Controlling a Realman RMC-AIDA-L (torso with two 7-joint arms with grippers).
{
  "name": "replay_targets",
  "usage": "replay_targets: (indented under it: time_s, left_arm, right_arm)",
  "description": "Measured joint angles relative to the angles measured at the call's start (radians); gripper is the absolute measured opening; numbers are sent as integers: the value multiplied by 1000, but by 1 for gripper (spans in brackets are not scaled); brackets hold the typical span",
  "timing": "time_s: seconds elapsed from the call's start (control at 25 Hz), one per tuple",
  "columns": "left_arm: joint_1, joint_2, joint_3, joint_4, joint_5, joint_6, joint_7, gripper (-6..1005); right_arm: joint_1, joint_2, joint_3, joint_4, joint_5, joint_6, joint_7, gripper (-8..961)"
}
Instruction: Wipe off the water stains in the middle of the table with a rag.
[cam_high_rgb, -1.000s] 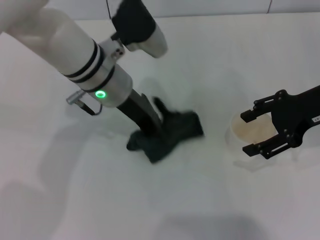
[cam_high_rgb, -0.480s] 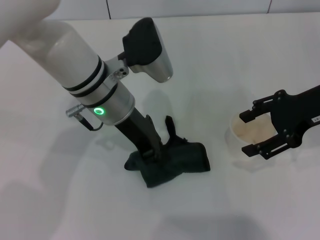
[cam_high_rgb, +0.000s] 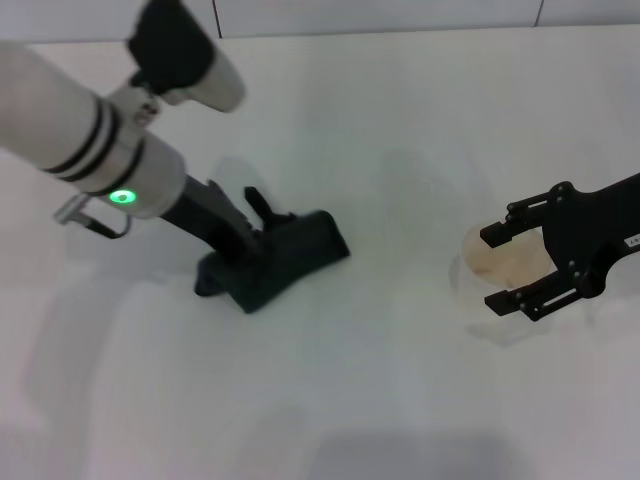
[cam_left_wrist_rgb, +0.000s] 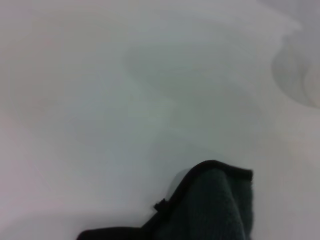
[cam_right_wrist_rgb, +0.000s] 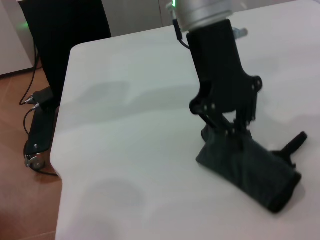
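The right gripper (cam_high_rgb: 512, 267) sits nearest, at the right edge of the table (cam_high_rgb: 380, 400) — its jaws spread wide around a pale cup (cam_high_rgb: 497, 268), not gripping it. Farther out and to the left, the left gripper (cam_high_rgb: 240, 248) presses down on the rag (cam_high_rgb: 283, 262), jaws closed on the dark cloth (bunched into a wedge against the white surface). No stain shows on the tabletop.
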Motion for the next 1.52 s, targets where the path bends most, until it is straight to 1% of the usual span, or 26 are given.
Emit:
replay_targets:
  time_s: [0.04,0.16,0.24,0.4,0.6,0.68,0.8,0.92,1.04,1.12,1.24,1.32,1.44,1.52]
  left_arm:
    - [18,0,-10,26,3,7,-3,169]
    - [100,0,-53,144,7,64,-4,171]
    - [141,0,-82,185,3,103,-1,173]
    - [188,0,-126,197,3,162,2,177]
    - [227,0,-126,197,8,175,2,181]
    - [242,0,-140,196,-1,174,4,183]
    - [264,0,-199,201,-26,170,31,186]
    - [299,0,-271,203,-90,169,94,268]
    - [332,0,-322,207,-155,178,168,350]
    - [368,1,-356,224,-207,186,230,405]
    - [413,2,-399,246,-274,196,313,529]
    - [433,5,-419,246,-318,219,377,611]
    - [460,11,-443,245,-378,286,491,666]
    - [474,8,-474,241,-401,336,589,702]
  right_arm:
    - [0,0,0,0,0,0,0,813]
    - [0,0,0,0,0,0,0,813]
    - [0,0,0,-1,0,0,0,813]
    - [0,0,0,-6,0,1,0,813]
    - [0,0,0,-6,0,4,0,813]
    - [0,0,0,-6,0,4,1,813]
    - [0,0,2,-6,0,2,1,813]
    - [-2,0,3,-6,0,1,1,813]
    - [-6,0,6,-6,0,1,2,813]
    - [-7,0,9,-5,1,1,2,813]
    - [-8,0,10,2,1,9,2,813]
    - [-9,0,11,7,2,14,2,813]
    - [-16,0,12,12,4,23,2,813]
    - [-25,1,12,12,12,32,1,813]
